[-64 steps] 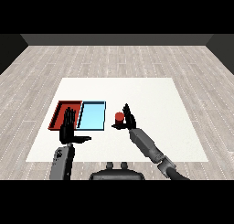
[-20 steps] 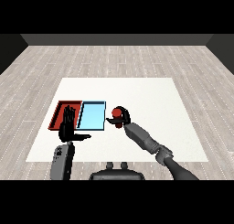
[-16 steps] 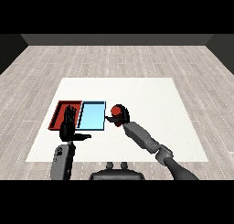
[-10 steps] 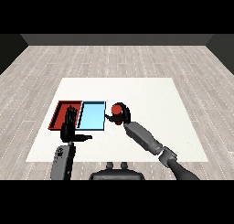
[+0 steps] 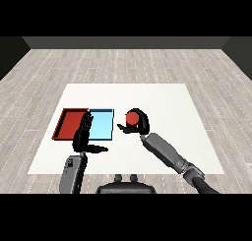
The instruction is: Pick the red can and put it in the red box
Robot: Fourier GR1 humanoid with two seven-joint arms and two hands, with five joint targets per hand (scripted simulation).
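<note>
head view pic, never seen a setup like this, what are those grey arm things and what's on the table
This is one picture, seen from the robot's own head, looking down across a white table. The grey arms are its forearms, each ending in a black hand. The right hand is curled round a red can, just right of the trays. The left hand is open, fingers straight, holding nothing. On the table, a red tray and a light blue tray lie side by side.

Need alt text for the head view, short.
The right hand holds the red can, curled round it, just right of the blue tray. The red tray lies left of the blue one; the left hand is open in front of both.
</note>
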